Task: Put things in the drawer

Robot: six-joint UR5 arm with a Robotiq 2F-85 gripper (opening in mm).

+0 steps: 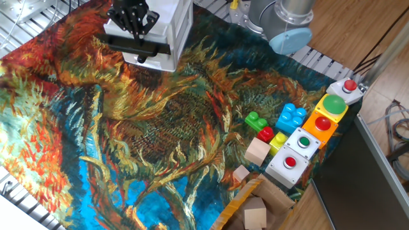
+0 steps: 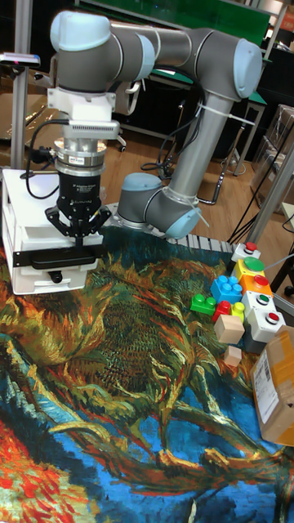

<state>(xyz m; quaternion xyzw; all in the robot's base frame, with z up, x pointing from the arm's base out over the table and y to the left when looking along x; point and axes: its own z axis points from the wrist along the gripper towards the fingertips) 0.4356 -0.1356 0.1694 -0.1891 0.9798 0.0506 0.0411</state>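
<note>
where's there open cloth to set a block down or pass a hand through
The widest bare stretch is the painted cloth between the white drawer box and the toy bricks; the near-left cloth is bare too. It is crowded at the right edge: bricks, wooden blocks, button boxes and the cardboard box sit packed together. The gripper hangs over the drawer.
</note>
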